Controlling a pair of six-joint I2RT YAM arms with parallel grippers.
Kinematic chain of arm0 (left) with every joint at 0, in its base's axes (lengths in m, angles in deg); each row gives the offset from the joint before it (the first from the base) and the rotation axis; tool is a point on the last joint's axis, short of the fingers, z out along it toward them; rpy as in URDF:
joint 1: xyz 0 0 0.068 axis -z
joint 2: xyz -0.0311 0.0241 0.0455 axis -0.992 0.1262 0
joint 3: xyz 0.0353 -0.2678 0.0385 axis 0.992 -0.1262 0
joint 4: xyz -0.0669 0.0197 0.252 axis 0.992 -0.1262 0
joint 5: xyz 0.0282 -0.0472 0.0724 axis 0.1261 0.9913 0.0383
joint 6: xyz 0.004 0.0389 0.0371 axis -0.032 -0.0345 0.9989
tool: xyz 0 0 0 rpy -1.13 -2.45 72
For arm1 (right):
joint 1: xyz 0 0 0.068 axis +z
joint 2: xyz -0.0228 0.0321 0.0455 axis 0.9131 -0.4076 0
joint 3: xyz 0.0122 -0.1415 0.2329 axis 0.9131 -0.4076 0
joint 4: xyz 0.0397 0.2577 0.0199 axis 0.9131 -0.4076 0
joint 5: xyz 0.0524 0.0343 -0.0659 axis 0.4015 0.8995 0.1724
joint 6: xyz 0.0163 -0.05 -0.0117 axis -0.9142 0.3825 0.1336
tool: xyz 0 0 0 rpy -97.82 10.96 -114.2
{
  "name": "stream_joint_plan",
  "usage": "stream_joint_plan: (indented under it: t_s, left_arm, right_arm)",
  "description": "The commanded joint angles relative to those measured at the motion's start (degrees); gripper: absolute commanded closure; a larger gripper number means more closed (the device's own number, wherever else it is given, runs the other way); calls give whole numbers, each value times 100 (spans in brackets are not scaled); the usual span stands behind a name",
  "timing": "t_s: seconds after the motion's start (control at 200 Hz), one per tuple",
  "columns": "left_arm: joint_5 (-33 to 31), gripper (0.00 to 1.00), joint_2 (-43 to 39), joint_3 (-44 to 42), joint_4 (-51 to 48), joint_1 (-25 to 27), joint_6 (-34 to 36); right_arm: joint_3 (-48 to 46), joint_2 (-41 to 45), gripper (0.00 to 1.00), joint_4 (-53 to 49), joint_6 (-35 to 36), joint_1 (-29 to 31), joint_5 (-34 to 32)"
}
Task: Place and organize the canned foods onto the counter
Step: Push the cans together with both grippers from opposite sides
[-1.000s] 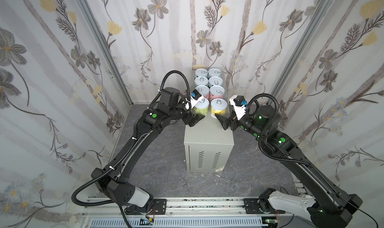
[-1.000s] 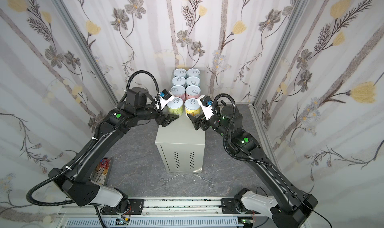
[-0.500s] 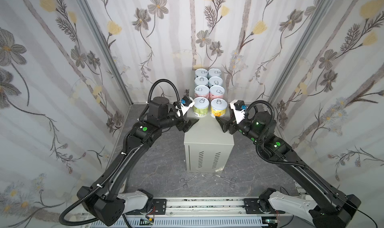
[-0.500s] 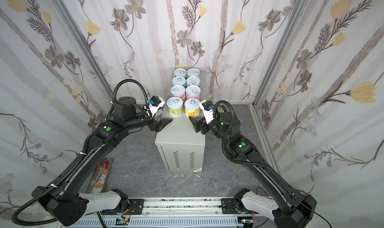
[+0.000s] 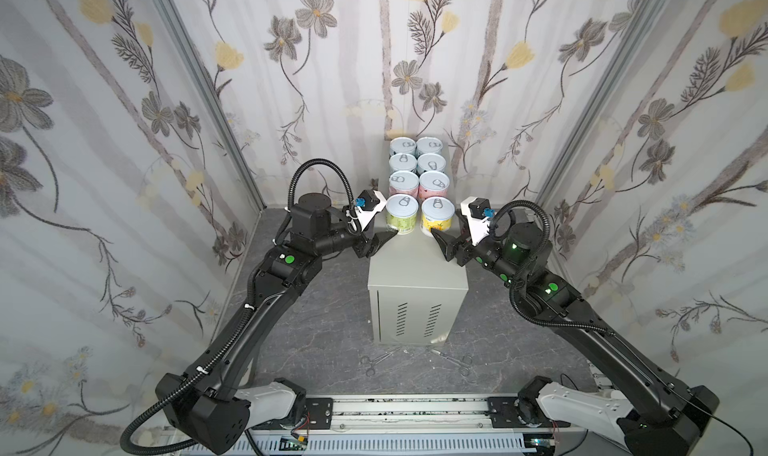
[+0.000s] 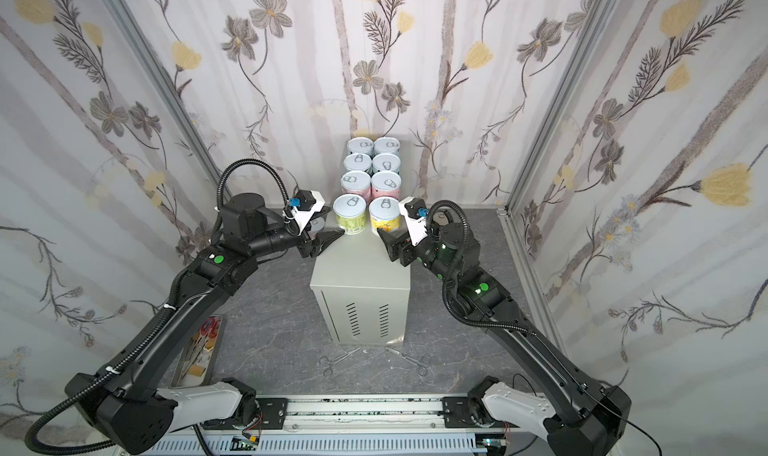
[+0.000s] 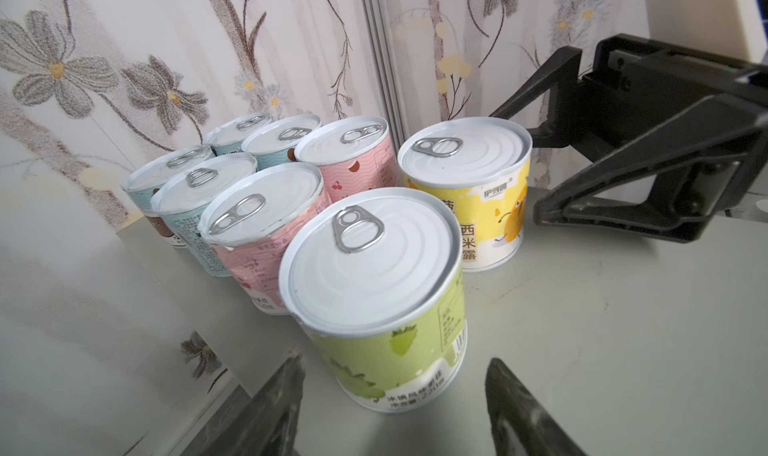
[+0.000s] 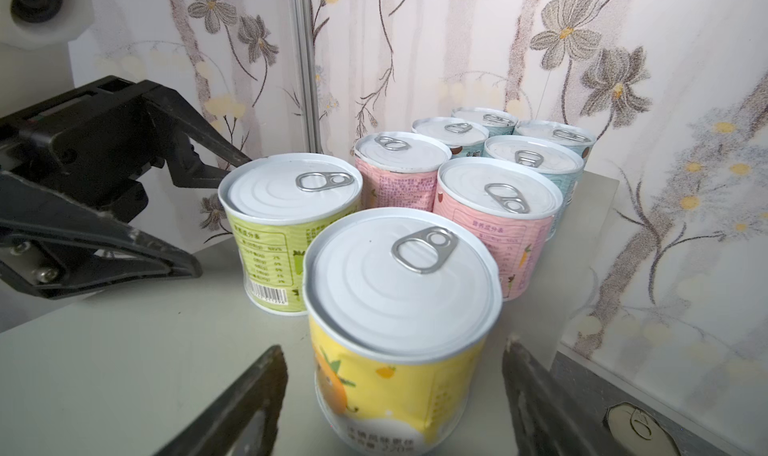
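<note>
Eight canned foods (image 5: 419,188) stand upright on counter (image 5: 417,277), two columns of four, packed toward wall end. Green can (image 7: 376,296) and yellow can (image 8: 401,329) are front pair, touching or nearly so.

Left gripper (image 5: 380,242) just beside green can, jaws apart, holding nothing. Right gripper (image 5: 442,244) just beside yellow can, jaws apart, also empty.

Step, as I judge: placing of front pair done, arms still close by. One more can (image 8: 638,427) maybe on floor beside counter, view poor. Next move: close jaws on green can and yellow can.
</note>
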Motion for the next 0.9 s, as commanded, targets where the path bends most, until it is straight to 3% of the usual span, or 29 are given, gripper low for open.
stream_joint_plan:
  t_s: [0.0, 0.894]
  left_arm:
    - [280, 33, 111, 53, 314, -29, -45]
    - [324, 37, 318, 107, 419, -32, -155]
  right_arm:
    - [-2, -8, 19, 265, 56, 5, -27]
    - [18, -219, 23, 332, 208, 0, -302]
